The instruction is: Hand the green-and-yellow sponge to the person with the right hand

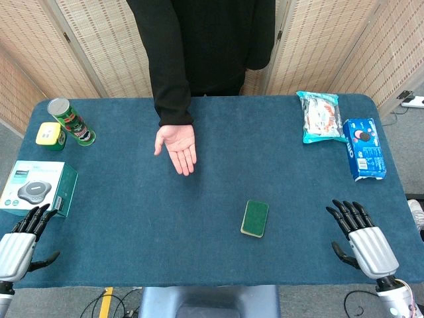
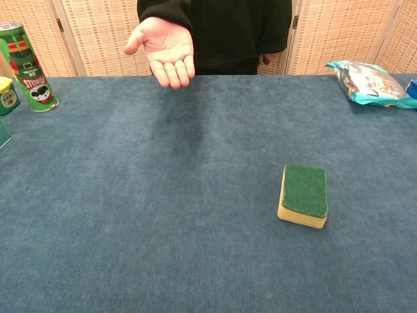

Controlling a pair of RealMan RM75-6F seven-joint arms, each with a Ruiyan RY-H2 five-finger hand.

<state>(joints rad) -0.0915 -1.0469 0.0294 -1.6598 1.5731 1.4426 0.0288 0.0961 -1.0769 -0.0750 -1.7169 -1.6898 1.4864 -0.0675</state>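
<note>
The green-and-yellow sponge point(image 1: 255, 218) point(image 2: 303, 195) lies flat on the blue table, green side up, right of centre near the front. My right hand point(image 1: 361, 237) hovers over the front right edge, fingers apart and holding nothing, a good hand's width right of the sponge. At the front left corner my left hand point(image 1: 23, 240) is likewise spread and empty. The person's hand point(image 1: 177, 147) point(image 2: 164, 50) is held palm up over the far middle of the table. Neither of my hands shows in the chest view.
A green can point(image 1: 71, 121) point(image 2: 27, 67) and a small yellow-green tub point(image 1: 50, 134) stand at the far left. A boxed device point(image 1: 38, 188) lies near my left hand. A teal snack bag point(image 1: 319, 116) point(image 2: 368, 82) and a blue cookie pack point(image 1: 364, 148) lie at the far right.
</note>
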